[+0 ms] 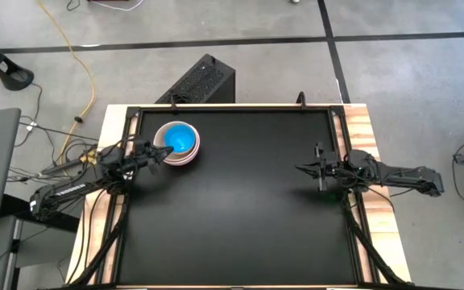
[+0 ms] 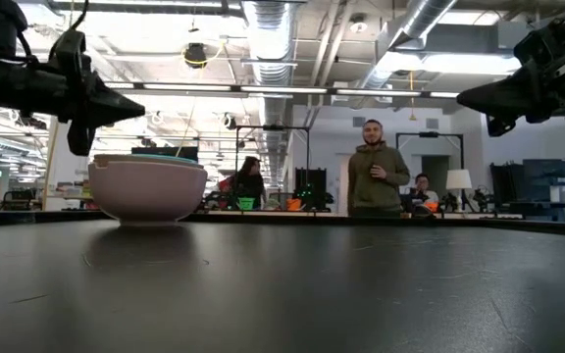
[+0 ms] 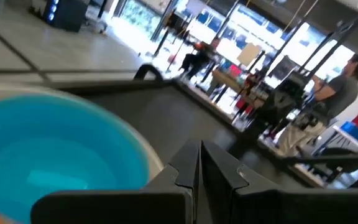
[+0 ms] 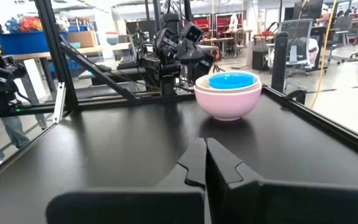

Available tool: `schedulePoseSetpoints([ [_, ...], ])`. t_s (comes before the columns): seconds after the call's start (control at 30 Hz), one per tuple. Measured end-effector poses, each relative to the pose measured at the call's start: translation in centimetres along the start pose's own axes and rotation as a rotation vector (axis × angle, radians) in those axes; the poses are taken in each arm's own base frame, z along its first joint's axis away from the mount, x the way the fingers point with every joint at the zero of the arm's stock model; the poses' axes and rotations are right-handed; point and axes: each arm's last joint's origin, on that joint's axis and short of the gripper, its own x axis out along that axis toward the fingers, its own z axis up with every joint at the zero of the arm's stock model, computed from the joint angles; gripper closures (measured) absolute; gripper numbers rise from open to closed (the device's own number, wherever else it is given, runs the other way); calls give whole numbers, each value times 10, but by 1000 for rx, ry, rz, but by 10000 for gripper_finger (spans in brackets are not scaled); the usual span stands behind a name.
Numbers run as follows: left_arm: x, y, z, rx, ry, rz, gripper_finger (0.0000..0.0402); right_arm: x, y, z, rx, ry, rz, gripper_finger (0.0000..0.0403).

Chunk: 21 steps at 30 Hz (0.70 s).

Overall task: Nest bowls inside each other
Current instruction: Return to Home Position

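The bowls stand nested in one stack [image 1: 177, 143] at the table's far left, resting on the black top. The outer bowl is pink [image 4: 227, 104], a pale rim shows above it, and a teal-blue bowl [image 3: 55, 155] sits innermost. My left gripper [image 1: 164, 155] is shut and points level. It hovers just beside the stack's left rim, above the rim's height in the low view [image 2: 135, 108], touching nothing. My right gripper [image 1: 300, 168] is shut and level at the table's right side, pointing at the far-off stack [image 4: 204, 152].
The wide black table top [image 1: 240, 209] lies bare between the two arms. Raised black frame rails [image 1: 338, 133] run along its edges. A black box [image 1: 204, 80] stands beyond the far edge. A person [image 2: 376, 169] stands in the room behind the table.
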Motion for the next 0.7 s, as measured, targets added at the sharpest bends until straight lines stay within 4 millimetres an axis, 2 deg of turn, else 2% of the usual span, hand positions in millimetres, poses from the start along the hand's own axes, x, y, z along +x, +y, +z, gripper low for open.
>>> schedulePoseSetpoints([
  [0.7, 0, 2, -3, 0, 48, 36, 395, 0, 0, 0, 0, 2, 0, 385],
])
